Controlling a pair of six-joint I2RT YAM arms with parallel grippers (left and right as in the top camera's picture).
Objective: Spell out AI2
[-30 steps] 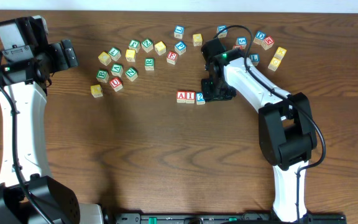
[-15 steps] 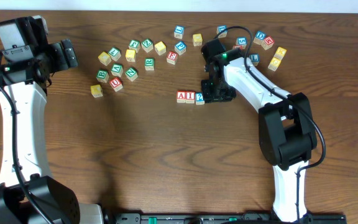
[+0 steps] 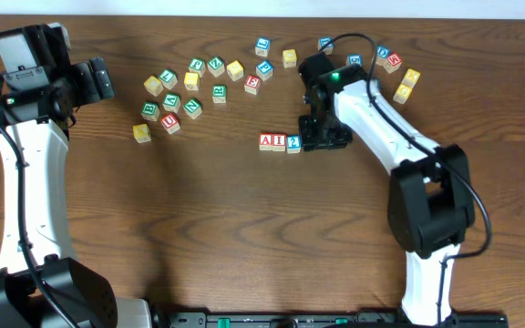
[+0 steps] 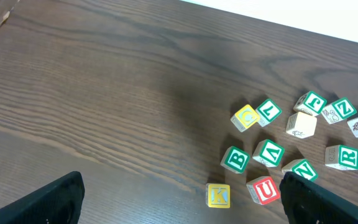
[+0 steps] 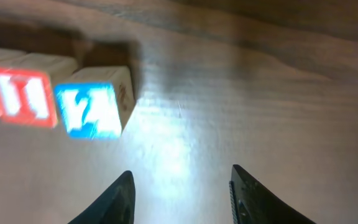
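Row of A [image 3: 266, 140], I [image 3: 280, 141], 2 [image 3: 293, 143] | right pincer [image 5: 182, 186] spread, empty, beside 2 | left pincer [image 4: 182, 199] spread wide | scattered cubes [image 3: 192, 107] behind

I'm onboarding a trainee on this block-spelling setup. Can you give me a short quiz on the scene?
1. True or false: the right end effector grips the 2.
2. Which cube lies nearest that end effector? a) A b) I c) 2
3. Fill in: the cube between the A and the 2 reads ___.
Key: 1 false, it is open and empty; 2 c; 3 I.
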